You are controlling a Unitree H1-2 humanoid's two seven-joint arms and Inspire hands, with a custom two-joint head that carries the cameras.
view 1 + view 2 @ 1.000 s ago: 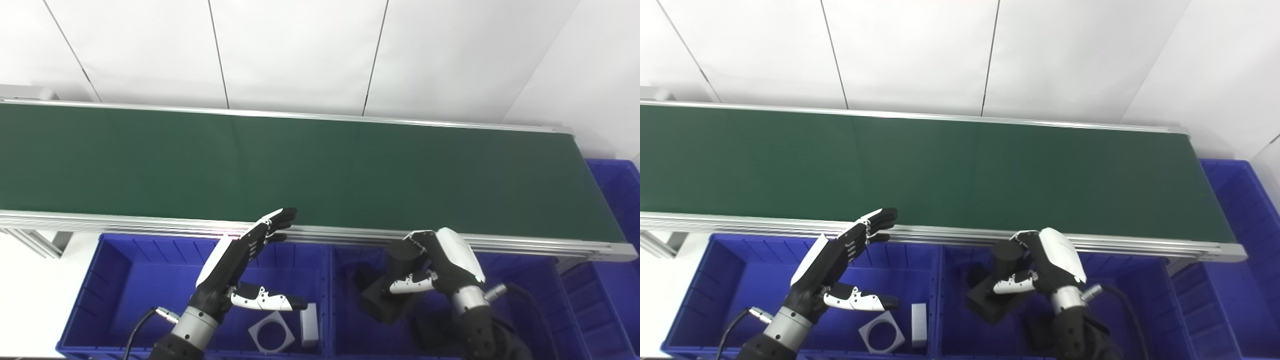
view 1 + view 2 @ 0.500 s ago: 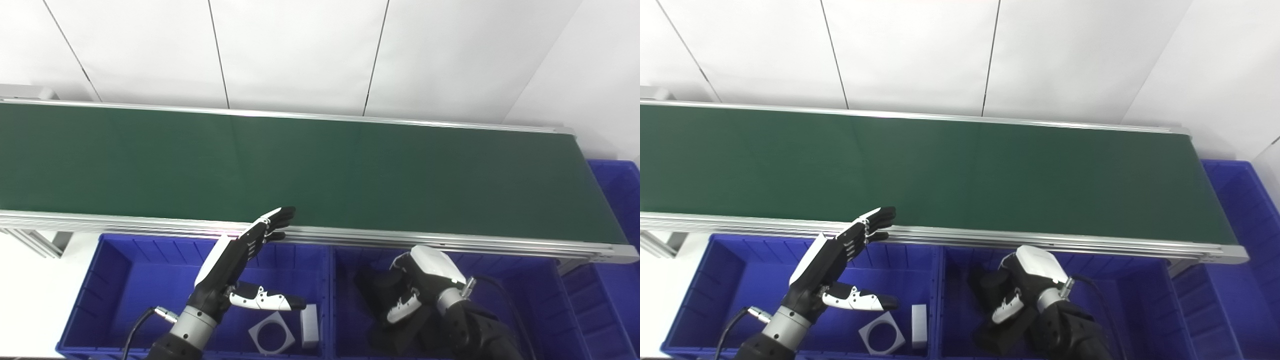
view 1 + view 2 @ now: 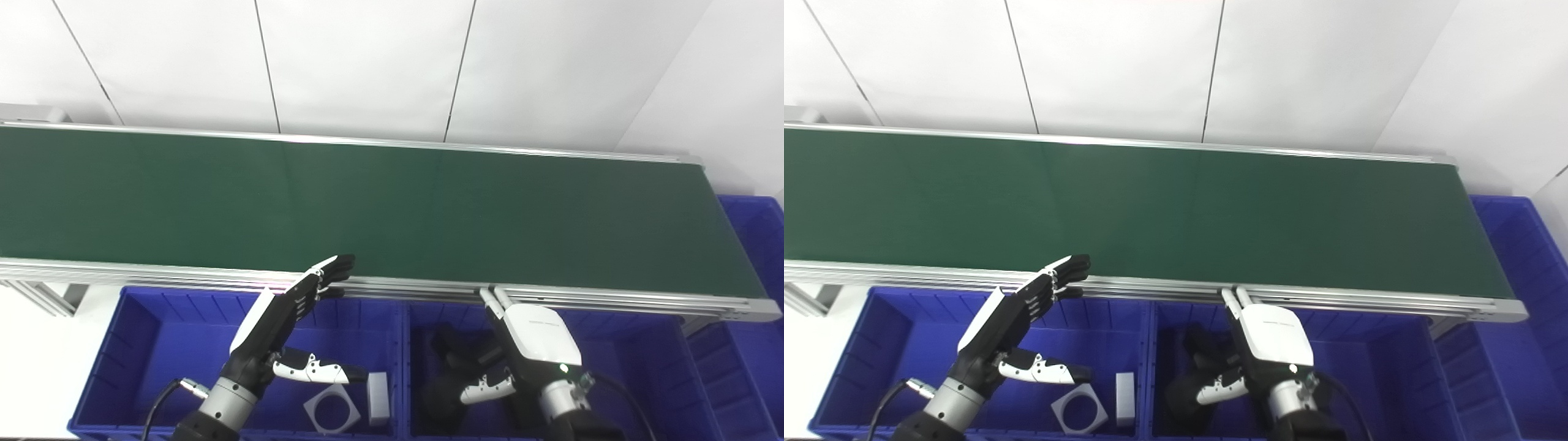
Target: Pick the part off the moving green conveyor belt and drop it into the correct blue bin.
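Black part (image 3: pixel 450 358) lies in the middle blue bin (image 3: pixel 618 343), just left of the right hand (image 3: pixel 527 361), fingers spread; left hand (image 3: pixel 282 324) open.

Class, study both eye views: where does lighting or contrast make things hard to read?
Left eye view: the black parts in the middle bin blur into shadow; glare whitens the conveyor rail. Right eye view: the same dark mass hides the right hand's fingers.
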